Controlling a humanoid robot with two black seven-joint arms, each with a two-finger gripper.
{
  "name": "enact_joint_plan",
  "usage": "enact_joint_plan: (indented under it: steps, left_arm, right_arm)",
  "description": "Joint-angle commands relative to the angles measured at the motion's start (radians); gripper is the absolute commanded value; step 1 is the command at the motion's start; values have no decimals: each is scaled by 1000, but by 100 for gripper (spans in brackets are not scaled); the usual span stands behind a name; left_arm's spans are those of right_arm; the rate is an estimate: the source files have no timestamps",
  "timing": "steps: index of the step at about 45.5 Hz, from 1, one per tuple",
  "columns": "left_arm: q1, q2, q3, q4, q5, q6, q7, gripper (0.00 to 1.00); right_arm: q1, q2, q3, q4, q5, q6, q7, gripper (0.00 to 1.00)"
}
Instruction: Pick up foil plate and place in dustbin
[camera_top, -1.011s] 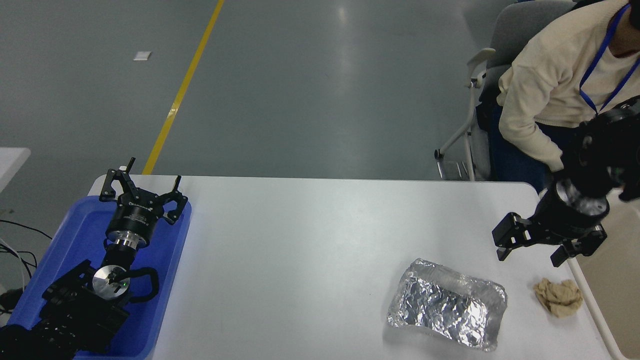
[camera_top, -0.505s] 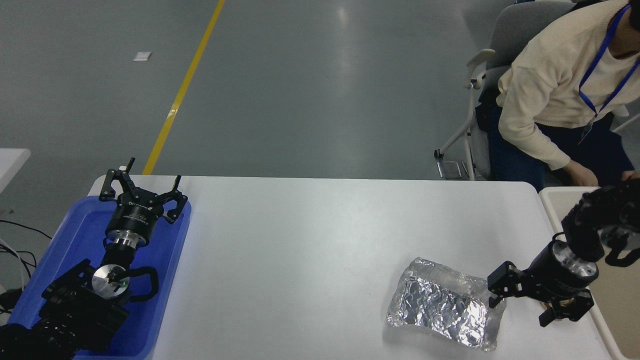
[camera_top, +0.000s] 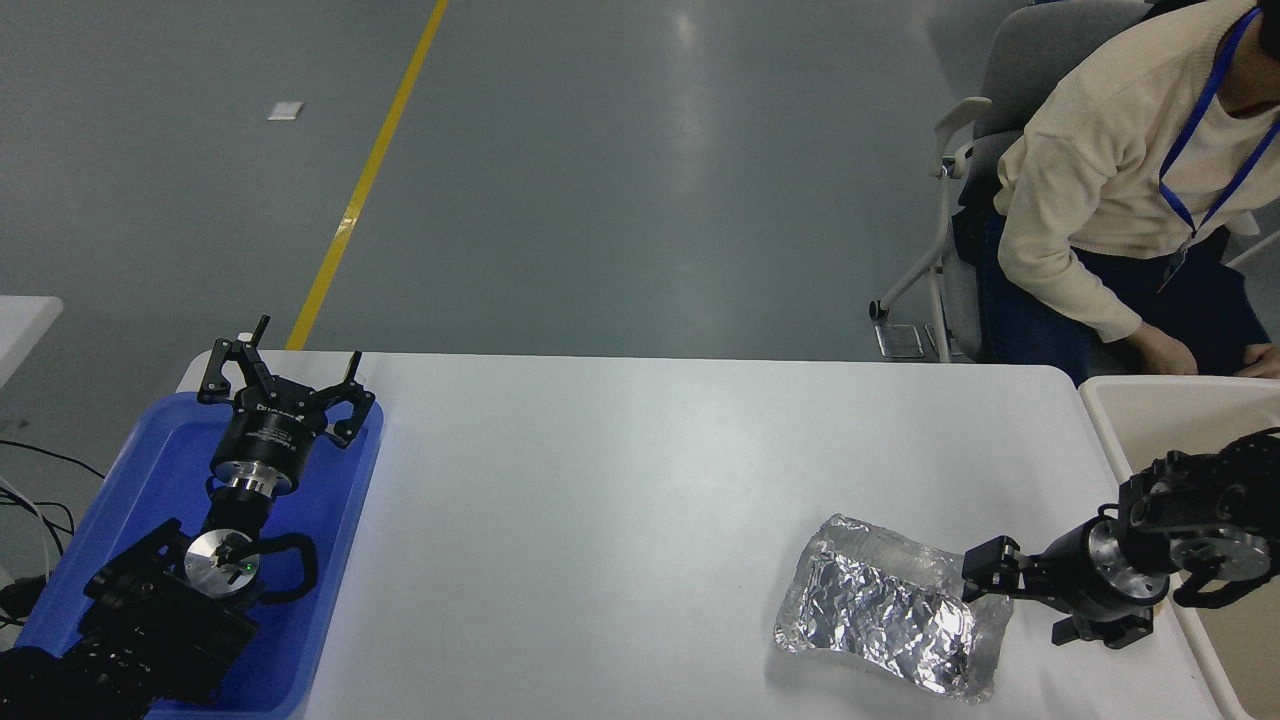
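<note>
The foil plate (camera_top: 890, 620) lies on the white tabletop (camera_top: 620, 480) at its near right; the right tool (camera_top: 1020, 605) sits low at the plate's right end, fingers spread, one finger at the rim; the dustbin (camera_top: 1110, 430) stands off the tabletop's right edge; the left tool (camera_top: 280, 385), open, is parked over the blue tray (camera_top: 150, 470); a seated person (camera_top: 1100, 170) occupies the far right.

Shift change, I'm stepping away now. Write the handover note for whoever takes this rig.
Right tool: open, low at the right end of the foil plate, one finger at its rim; no grip yet.
Left tool: open, parked over the blue tray.
Foil plate lies on the white table, near the front right.
Dustbin stands off the table's right edge.
Done: approach.
Left: grasp, lift, carry right, drop into the dustbin.
</note>
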Motion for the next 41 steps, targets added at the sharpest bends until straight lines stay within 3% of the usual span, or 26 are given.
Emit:
enact_joint_plan:
  steps: [1,8,9,13,18,41]
  left_arm:
    - [0,0,0,-1,1,0,0,100]
    - [0,0,0,-1,1,0,0,100]
    - [-2,0,-1,-1,1,0,0,100]
    - [0,0,0,-1,1,0,0,100]
    - [0,0,0,-1,0,0,0,100]
    - [0,0,0,-1,1,0,0,100]
  right_arm:
    - [-26,23,24,4,-10,-20,0,97]
    - [-21,18,24,10,-15,-20,0,78]
    - [-21,20,24,12,-15,-18,0,71]
    - [-20,21,24,12,-13,-8,-3,26]
    - [-12,15,27,12,2,3,-5,1]
    - [-3,11,32,26,5,5,-5,0]
